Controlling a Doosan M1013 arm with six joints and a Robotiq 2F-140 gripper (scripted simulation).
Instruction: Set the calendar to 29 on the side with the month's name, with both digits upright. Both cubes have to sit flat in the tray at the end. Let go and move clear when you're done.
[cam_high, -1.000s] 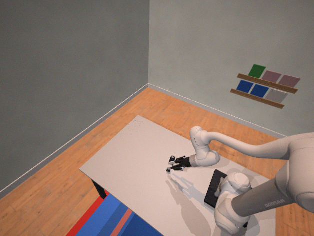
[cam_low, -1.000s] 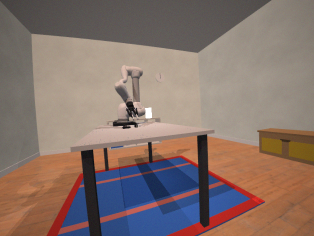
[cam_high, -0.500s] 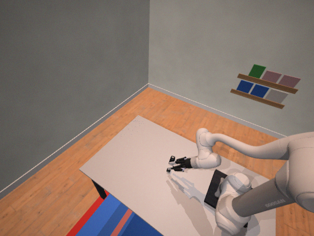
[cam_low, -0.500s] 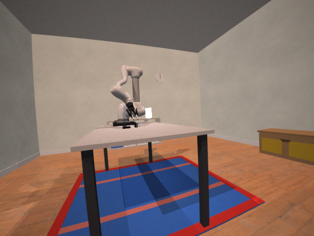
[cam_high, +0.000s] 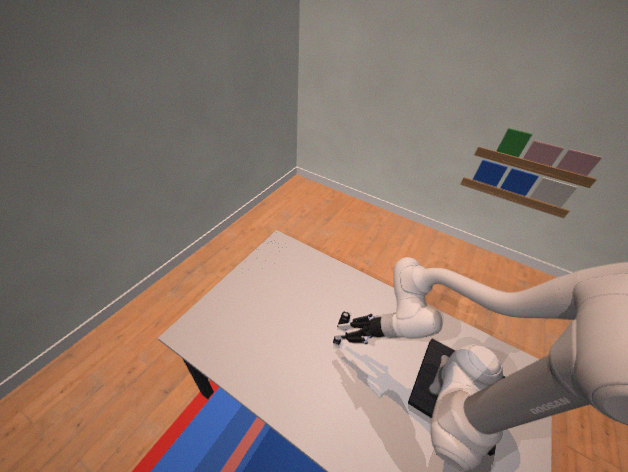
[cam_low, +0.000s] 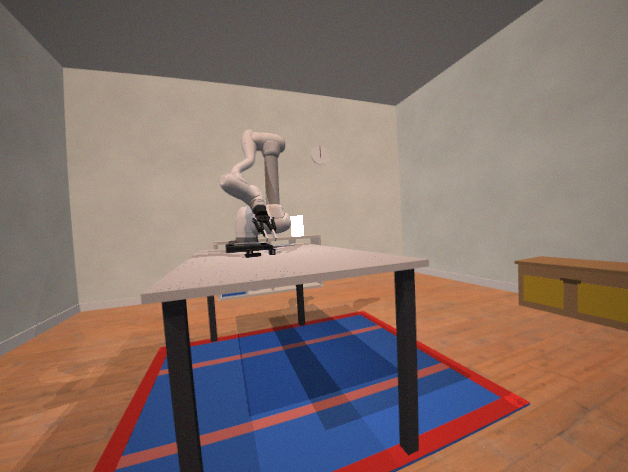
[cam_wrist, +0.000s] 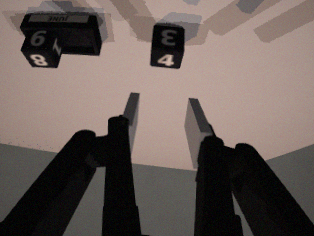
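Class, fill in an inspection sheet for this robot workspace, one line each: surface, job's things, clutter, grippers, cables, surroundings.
Surface: pale table on dark legs.
Job's things: black calendar tray with one cube at its left end, faces reading 9 and 8; second cube apart on the table, showing 3 and 4.
Clutter: nothing seen.
Grippers: gripper part open, holding nothing, fingers short of the loose cube.
Cables: nothing seen.
Surroundings: wood floor, blue and red rug, wall shelves with coloured panels, low cabinet, wall clock.
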